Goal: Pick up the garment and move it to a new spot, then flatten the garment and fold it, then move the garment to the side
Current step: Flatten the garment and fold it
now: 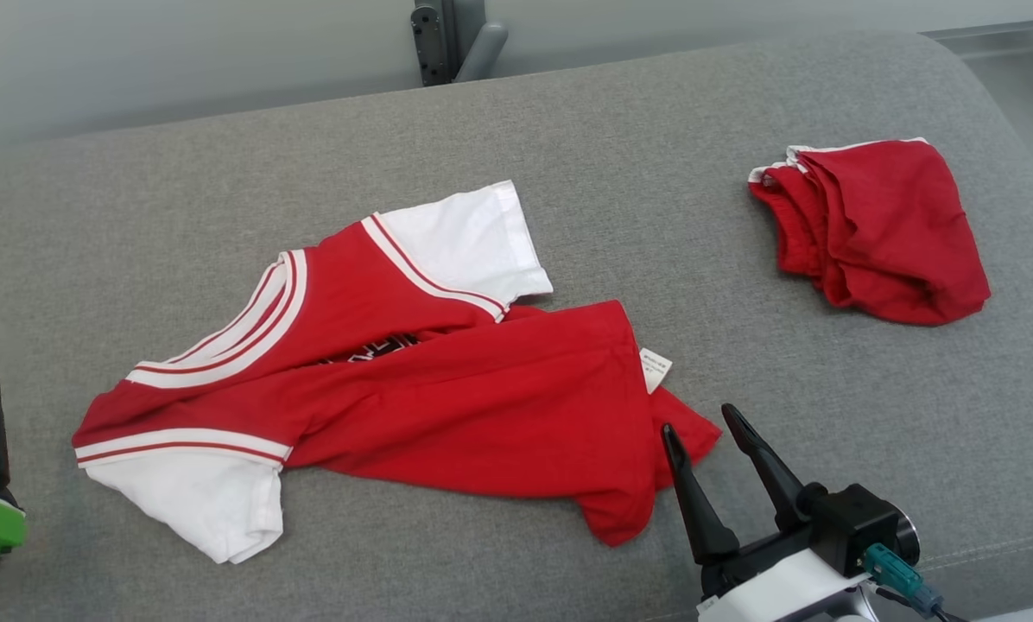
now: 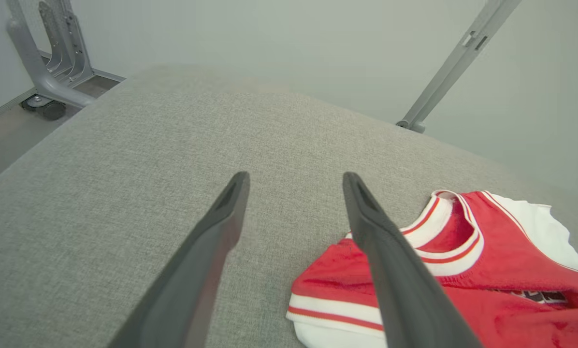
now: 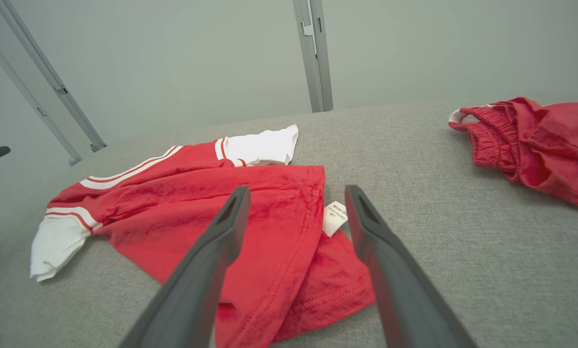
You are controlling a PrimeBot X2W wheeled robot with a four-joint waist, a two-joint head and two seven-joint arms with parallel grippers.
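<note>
The shirt (image 1: 447,406) lies rumpled on the grey bench (image 1: 223,216). My right pincer (image 1: 698,419), fingers spread and empty, is right at its hem corner. My left pincer (image 2: 295,178), also spread, is just off its sleeve, and the shorts (image 1: 879,233) are well apart from it.

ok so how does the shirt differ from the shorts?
The T-shirt lies spread out and rumpled, hem flipped over; the shorts sit in a compact bundle. The T-shirt has white sleeves and striped trim; the shorts are almost all red, with thin white edging. Both are red and rest on the grey cushion.
</note>
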